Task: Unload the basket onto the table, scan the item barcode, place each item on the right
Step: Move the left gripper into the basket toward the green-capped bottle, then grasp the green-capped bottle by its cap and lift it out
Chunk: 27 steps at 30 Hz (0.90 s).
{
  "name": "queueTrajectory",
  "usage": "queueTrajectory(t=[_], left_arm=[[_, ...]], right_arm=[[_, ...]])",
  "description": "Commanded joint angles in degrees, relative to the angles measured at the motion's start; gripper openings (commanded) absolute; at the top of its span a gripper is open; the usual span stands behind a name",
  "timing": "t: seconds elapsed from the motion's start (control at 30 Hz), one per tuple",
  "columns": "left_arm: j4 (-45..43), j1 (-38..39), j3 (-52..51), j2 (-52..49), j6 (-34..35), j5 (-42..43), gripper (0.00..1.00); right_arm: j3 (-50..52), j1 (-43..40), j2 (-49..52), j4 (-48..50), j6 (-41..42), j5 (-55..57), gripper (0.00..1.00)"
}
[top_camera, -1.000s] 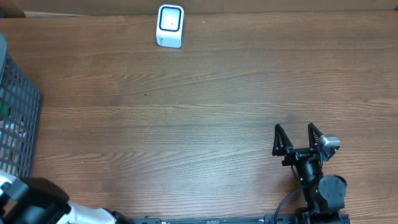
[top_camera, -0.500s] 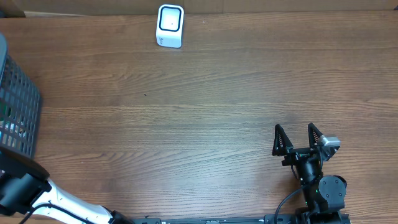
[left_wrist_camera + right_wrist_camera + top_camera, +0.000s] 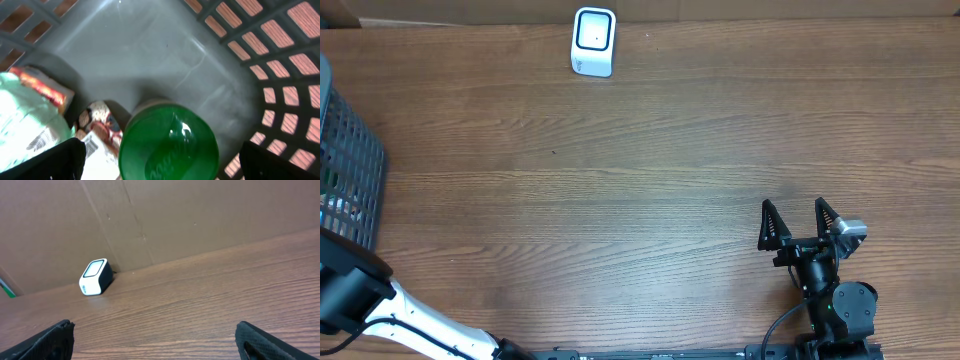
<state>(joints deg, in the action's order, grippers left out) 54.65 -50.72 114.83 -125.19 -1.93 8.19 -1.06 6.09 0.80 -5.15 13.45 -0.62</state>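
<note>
Glossy green dome-topped container (image 3: 169, 142) sits on the floor of the grey lattice plastic basket (image 3: 150, 55). It looks stiff, slick and light, so it is best pinched across its sides below the dome. Left gripper (image 3: 167, 161) hangs spread wide and empty above it; right gripper (image 3: 803, 222) is released too.

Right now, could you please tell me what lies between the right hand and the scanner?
Nothing: only bare table separates the right hand from the scanner, as the overhead view shows; the right wrist view agrees.

Black right arm (image 3: 840, 300), pointed black right tool (image 3: 792, 210), white-and-black left arm (image 3: 415, 322)
</note>
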Motion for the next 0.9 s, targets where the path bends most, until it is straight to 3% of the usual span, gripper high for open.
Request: queueTrajectory(t=[0.0, 0.37, 0.87], left_arm=[[-0.94, 0.66, 1.05, -2.19, -1.79, 0.46, 1.00], [-1.49, 1.90, 1.05, -5.44, -3.69, 0.44, 1.00], [-0.17, 2.05, 0.48, -5.68, -3.63, 0.46, 0.74]], right_arm=[[0.61, 0.33, -0.46, 0.33, -0.22, 0.44, 1.00], [0.61, 0.33, -0.46, 0.33, -0.22, 0.44, 1.00], [0.61, 0.33, -0.46, 0.33, -0.22, 0.44, 1.00]])
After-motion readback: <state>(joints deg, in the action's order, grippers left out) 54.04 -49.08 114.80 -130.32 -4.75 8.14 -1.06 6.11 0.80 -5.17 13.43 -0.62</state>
